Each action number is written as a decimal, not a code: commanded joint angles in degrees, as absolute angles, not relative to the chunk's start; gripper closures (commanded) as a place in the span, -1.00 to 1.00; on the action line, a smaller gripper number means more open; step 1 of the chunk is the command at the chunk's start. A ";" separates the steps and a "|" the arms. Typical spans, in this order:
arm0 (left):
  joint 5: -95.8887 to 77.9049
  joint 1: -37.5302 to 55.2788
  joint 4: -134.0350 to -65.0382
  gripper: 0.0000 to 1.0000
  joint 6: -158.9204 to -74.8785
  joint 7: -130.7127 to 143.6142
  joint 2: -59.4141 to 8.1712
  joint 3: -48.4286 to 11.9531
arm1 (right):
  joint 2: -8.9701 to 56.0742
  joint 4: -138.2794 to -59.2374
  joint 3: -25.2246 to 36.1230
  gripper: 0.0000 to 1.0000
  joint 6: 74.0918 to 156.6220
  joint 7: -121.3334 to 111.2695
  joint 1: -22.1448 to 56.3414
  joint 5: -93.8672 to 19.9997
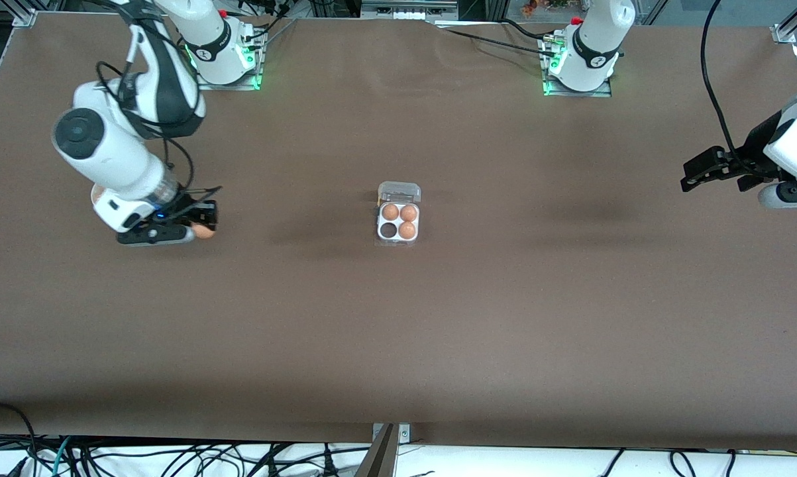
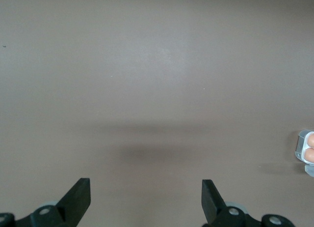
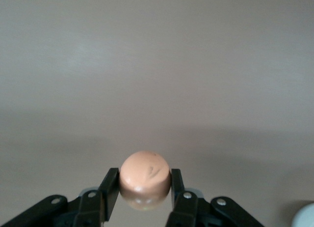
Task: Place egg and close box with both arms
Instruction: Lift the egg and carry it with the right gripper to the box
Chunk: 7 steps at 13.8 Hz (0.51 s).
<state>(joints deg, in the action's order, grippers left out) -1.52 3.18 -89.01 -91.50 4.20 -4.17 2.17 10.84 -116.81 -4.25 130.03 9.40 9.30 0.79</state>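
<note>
**Egg in the right gripper**

The egg is sitting squeezed in the right gripper, over the table, well apart from the box. The left gripper is waiting wide open, holding nothing.

Under me spreads a plain brown counter, matte and faintly creased. Loose black cables tangle along its edge nearest the front camera, over a white strip. A small metal bracket sits at the middle of that edge. More cables trail along the edge by the bases.
</note>
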 commanded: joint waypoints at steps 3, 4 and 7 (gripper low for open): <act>-2.02 3.08 -87.36 -1.00 -90.18 4.39 -4.83 2.11 | 18.44 -107.42 -4.57 0.61 128.67 22.65 18.35 0.70; -2.02 3.08 -87.36 -1.00 -90.18 4.39 -4.83 2.11 | 20.37 -105.40 -4.57 0.62 128.58 25.55 20.54 0.79; -2.02 2.99 -87.36 -1.00 -90.18 4.31 -4.83 2.11 | 24.33 -100.74 -4.57 0.66 128.58 33.64 26.17 1.32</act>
<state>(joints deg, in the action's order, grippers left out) -1.52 3.17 -88.99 -91.44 4.20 -4.22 2.16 20.89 -105.76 -4.93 130.03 29.22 23.23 0.80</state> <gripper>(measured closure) 0.000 0.524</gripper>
